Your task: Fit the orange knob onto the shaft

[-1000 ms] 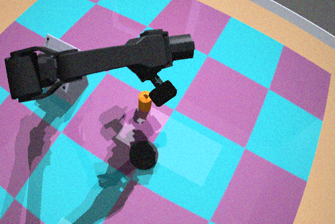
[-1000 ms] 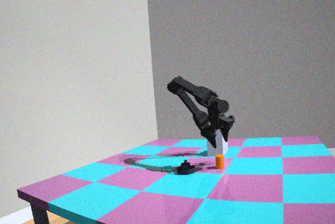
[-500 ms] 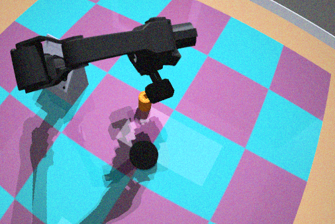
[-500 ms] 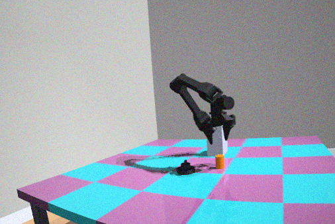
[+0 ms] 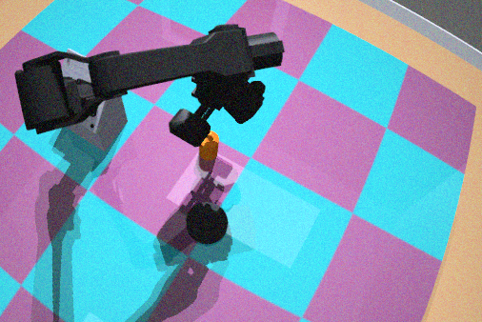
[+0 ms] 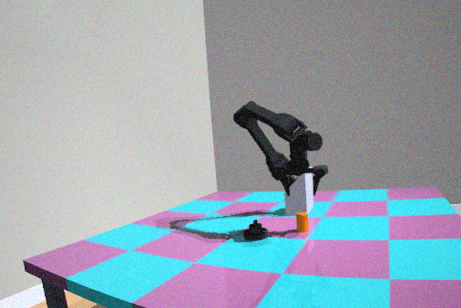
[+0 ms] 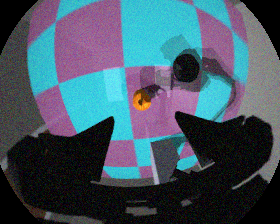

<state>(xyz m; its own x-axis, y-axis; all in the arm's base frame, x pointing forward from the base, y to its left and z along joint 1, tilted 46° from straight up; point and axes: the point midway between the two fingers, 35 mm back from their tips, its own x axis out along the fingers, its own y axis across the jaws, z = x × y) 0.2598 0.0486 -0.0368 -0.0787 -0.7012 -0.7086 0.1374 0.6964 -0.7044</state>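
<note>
The orange knob stands on the checkered tabletop beyond the gripper's parted fingers, near the dark round pedestal.

Top view: the shaft on the round pedestal cannot be made out against the pedestal's black face. Exterior view: shaft too small to read; the tabletop is cut off at the right and near edges. Wrist view: the flat side inside the orange knob's hole is too blurred to tell.
</note>
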